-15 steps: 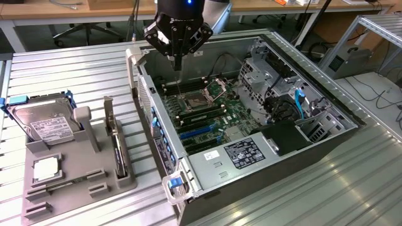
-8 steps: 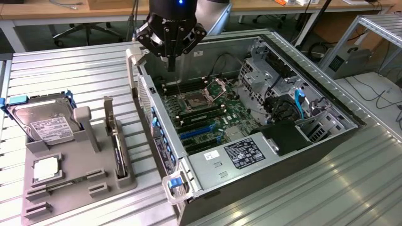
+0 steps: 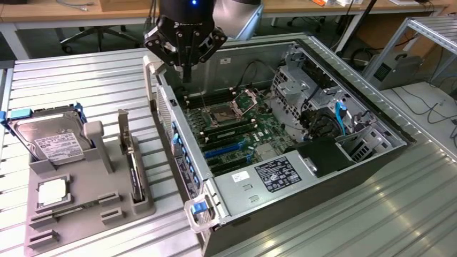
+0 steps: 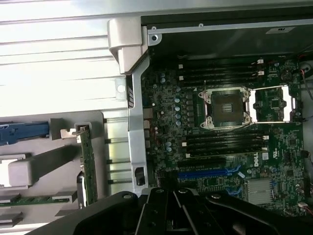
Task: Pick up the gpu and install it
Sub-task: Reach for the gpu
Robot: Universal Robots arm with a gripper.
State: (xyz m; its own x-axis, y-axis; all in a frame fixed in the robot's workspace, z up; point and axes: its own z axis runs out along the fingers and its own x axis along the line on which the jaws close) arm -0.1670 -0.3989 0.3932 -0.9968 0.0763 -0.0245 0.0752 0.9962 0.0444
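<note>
Steel ribs run across the table (image 3: 85,80); the boxy black tower case (image 3: 321,214) lies open, green motherboard (image 3: 236,128) showing. Upper centre, the gripper (image 3: 187,72) hangs over the case rim, black fingers pressed together on nothing. Lower left, the gpu (image 3: 132,160), thin and flat, stands on edge in a grey moulded holder (image 3: 85,214).

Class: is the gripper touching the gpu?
Apart. Exterior view: the gripper hangs over the case wall; the gpu stands in the grey holder, with a clear gap between.
</note>
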